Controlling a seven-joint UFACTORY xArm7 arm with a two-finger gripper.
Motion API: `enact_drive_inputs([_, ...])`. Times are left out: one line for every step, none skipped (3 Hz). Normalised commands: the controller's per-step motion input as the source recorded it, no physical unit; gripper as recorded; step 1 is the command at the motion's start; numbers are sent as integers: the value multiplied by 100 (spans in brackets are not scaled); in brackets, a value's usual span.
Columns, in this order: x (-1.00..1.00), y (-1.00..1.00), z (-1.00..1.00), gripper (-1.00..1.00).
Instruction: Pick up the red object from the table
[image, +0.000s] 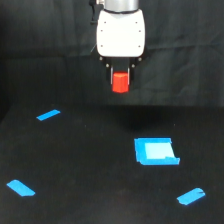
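**Red block off the table, in my claw**

Exterior view: my arm is hanging straight down from the top centre of the frame, its white wrist housing facing the camera, in front of the black cloth backdrop (40, 45). My claw (120, 80) is pointing down, its two dark fingers (111, 76) sitting close together and pinching the red object (120, 82) on both sides. The block is riding upright between them, its lower end showing below the fingertips, well above the table (90, 165). Below, towards the lower right, a flat blue square piece (155, 151) is lying on the black surface. Blue tape strips (48, 115) are lying at upper left, lower left and lower right. I am making out no readable writing anywhere.
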Motion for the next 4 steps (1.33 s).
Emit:
enact_drive_inputs([-3,-1,10,-99])
enact_drive_inputs([-3,-1,8,-99])
enact_drive_inputs([-3,-1,10,-99])
enact_drive_inputs([-3,-1,9,-99])
